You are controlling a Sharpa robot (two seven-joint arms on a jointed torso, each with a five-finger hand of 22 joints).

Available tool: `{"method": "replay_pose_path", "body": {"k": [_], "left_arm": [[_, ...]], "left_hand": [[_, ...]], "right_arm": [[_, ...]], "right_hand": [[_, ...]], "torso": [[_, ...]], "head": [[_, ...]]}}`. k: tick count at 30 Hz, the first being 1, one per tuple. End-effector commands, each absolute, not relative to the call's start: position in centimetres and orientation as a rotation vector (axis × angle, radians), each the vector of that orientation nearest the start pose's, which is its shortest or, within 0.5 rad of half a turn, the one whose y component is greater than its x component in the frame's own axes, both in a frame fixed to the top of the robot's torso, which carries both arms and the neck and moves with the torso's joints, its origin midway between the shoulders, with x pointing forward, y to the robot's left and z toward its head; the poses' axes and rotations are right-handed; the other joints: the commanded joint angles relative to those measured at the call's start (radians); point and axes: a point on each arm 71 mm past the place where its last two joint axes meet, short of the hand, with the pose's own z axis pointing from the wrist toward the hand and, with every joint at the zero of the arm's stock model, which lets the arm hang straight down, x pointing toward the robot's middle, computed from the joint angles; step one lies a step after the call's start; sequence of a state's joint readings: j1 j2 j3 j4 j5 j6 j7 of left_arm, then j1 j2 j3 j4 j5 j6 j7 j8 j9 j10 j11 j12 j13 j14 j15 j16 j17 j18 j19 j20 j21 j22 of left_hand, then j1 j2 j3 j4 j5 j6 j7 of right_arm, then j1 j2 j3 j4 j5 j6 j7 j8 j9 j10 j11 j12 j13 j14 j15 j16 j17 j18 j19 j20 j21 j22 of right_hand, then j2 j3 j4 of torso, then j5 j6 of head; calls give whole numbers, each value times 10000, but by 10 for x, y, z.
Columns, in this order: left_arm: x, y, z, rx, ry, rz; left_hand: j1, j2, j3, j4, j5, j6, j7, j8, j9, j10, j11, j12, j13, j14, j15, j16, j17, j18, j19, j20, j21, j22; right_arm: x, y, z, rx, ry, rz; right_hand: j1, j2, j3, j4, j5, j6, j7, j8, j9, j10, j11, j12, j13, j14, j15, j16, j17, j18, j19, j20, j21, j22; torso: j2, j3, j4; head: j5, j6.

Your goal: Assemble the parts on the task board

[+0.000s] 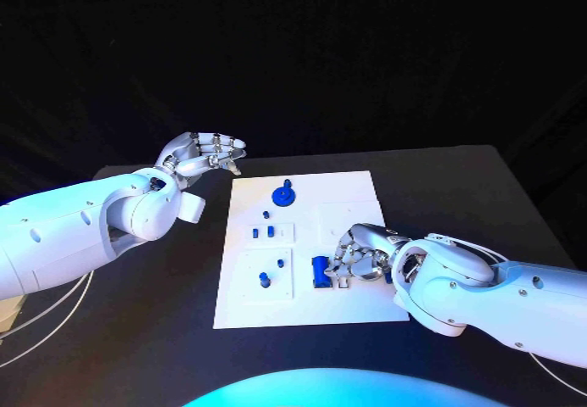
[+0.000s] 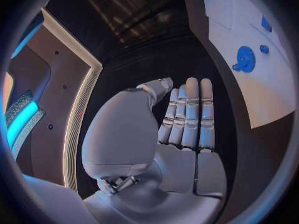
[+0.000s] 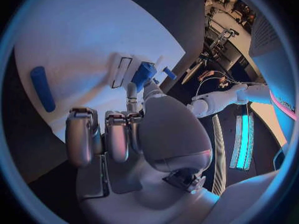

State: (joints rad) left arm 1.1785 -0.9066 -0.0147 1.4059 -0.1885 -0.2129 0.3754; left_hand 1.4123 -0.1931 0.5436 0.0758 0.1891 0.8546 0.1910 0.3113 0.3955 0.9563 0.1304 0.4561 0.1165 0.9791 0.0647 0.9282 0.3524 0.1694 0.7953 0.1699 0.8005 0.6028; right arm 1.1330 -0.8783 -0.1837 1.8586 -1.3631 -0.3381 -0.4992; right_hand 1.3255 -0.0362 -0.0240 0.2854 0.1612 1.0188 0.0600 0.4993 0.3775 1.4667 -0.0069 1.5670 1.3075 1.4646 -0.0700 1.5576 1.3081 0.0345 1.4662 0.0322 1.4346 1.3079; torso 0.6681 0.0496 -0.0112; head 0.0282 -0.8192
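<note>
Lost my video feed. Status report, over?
Left hand open, off the task board's far-left corner. Right hand closed above a blue part on the board. Nothing in the way.

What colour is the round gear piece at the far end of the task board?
Blue. The gear piece shows best in the left wrist view.

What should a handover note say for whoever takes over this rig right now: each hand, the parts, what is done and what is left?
Left hand: raised off the task board's far-left corner, fingers apart, holding nothing.
Right hand: raised over the task board at its near right, fingertips above a blue block; whether it truly grips anything cannot be told.
Parts: blue gear at the far middle, small blue pieces at left centre, two more in the near-left panel.
Done: cannot tell which parts are seated.
Left: likely seating the block, then checking the rest.
</note>
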Motion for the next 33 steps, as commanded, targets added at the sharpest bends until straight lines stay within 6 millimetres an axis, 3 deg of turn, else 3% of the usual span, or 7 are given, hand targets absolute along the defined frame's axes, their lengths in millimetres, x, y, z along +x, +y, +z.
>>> {"method": "replay_pose_path", "body": {"k": [1,2,6,20,27,33], "left_arm": [[504,271,-184,-9610,14480,-14324],[504,272,-184,-9611,14478,-14318],[505,272,-184,-9612,14475,-14310],[505,272,-184,-9611,14479,-14311],[505,271,-184,-9606,14480,-14323],[505,271,-184,-9611,14476,-14308]], "left_hand": [[35,24,-11,28,7,57,37,-44,-1,61,16,-68,-16,-28,18,-56,11,114,-67,20,-62,-8],[35,24,-11,28,7,57,37,-44,-1,61,16,-68,-16,-28,18,-56,11,114,-67,20,-62,-8],[35,24,-11,28,7,57,37,-44,-1,61,16,-68,-16,-28,18,-56,11,114,-67,20,-62,-8],[35,24,-11,28,7,57,37,-44,-1,61,16,-68,-16,-28,18,-56,11,114,-67,20,-62,-8],[35,24,-11,28,7,57,37,-44,-1,61,16,-68,-16,-28,18,-56,11,114,-67,20,-62,-8],[35,24,-11,28,7,57,37,-44,-1,61,16,-68,-16,-28,18,-56,11,114,-67,20,-62,-8]], "right_arm": [[379,-147,-244,288,20290,6355],[378,-146,-244,300,20395,6454],[376,-142,-245,252,20590,6706],[380,-151,-242,464,19983,6492],[379,-148,-244,112,20145,6454],[377,-145,-248,-95,20320,6446]], "right_hand": [[29,-227,40,20,-43,41,-43,-40,-31,1041,-93,38,2633,993,-89,4,2314,-108,788,-43,9,2314],[-40,-373,-7,57,-50,49,-22,-42,-41,1041,-78,38,2633,989,-78,-4,2295,-102,781,-39,-29,2306],[-185,-572,-20,77,-43,58,5,-54,-70,1041,-52,38,2633,984,-58,-12,2276,-93,768,-26,-87,2292],[-230,-522,78,64,-23,58,3,-64,-92,1041,-50,38,2633,982,-50,-18,2264,-89,762,-17,-109,2287],[-25,-654,209,35,-25,83,-19,-51,-108,1041,-66,38,2633,982,-61,-19,2265,-95,769,-18,-72,2296],[69,-726,271,36,-24,101,-26,-42,-116,1041,-73,38,2633,982,-67,-18,2268,-94,769,-21,-72,2296]], "torso": [[2,8,7],[2,8,7],[9,8,5],[-7,-7,-3],[6,11,13],[5,1,11]], "head": [[4,-5],[4,-5],[9,-7],[-6,1],[0,-22],[10,-24]]}}
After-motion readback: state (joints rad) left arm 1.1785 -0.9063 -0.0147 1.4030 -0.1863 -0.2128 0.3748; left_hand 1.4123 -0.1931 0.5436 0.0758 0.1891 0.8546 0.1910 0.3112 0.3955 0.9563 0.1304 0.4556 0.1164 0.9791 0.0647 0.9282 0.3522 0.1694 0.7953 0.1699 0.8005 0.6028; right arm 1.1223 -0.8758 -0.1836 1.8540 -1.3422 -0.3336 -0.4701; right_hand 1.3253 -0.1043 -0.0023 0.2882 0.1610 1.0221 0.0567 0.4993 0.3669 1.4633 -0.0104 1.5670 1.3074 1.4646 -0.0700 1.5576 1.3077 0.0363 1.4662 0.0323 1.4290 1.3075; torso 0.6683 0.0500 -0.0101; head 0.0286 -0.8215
